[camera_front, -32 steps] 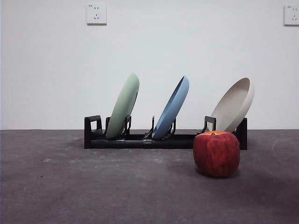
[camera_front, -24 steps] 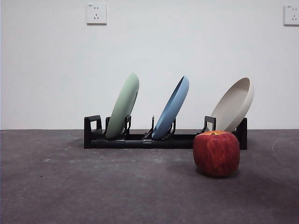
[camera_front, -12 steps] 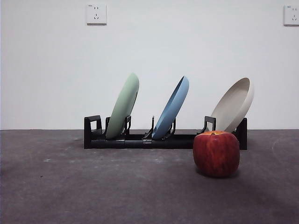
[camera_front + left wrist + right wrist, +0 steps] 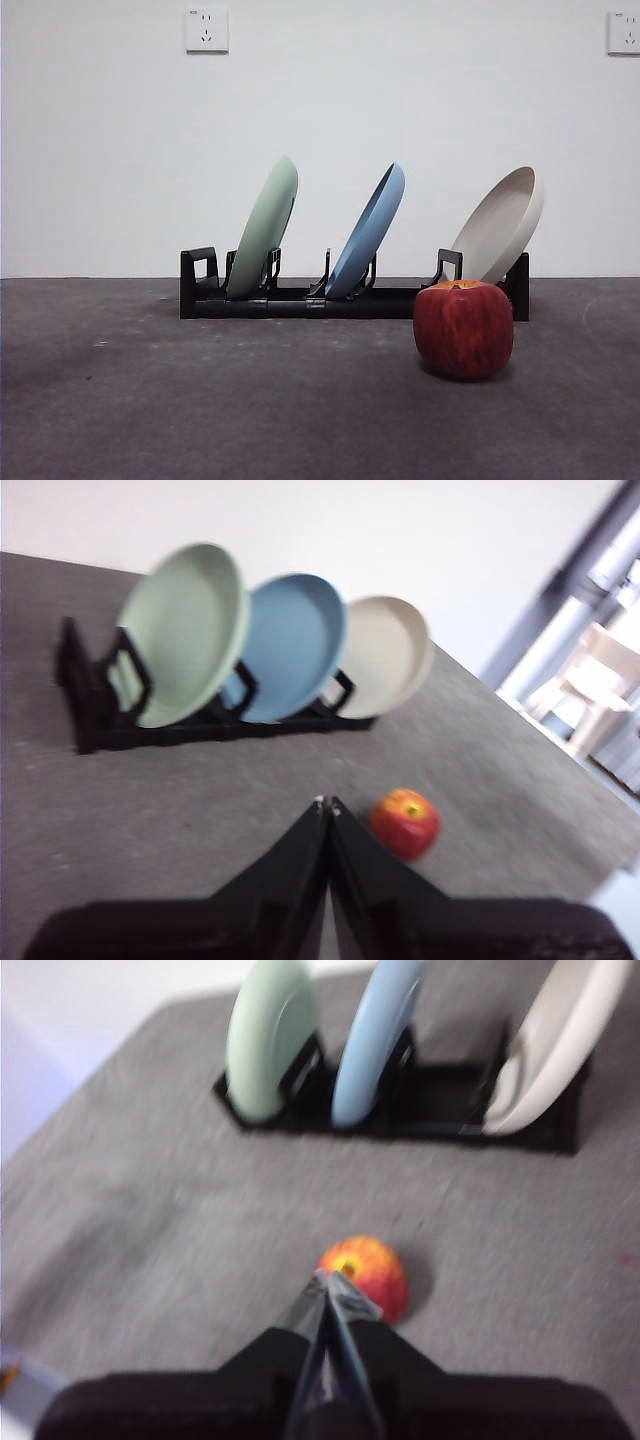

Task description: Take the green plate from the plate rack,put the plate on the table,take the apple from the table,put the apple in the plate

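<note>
The green plate (image 4: 264,229) stands tilted in the left slot of the black plate rack (image 4: 300,300). It also shows in the left wrist view (image 4: 185,630) and the right wrist view (image 4: 270,1035). The red apple (image 4: 463,328) sits on the dark grey table (image 4: 200,400) in front of the rack's right end. My left gripper (image 4: 326,805) is shut and empty, well back from the rack, with the apple (image 4: 405,823) beside it. My right gripper (image 4: 326,1288) is shut and empty, high above the table and well back from the apple (image 4: 365,1272). Neither arm shows in the front view.
A blue plate (image 4: 368,231) stands in the rack's middle slot and a cream-beige plate (image 4: 503,224) at its right end. A white wall with two sockets rises behind the table. The table's edge shows in the left wrist view (image 4: 610,880).
</note>
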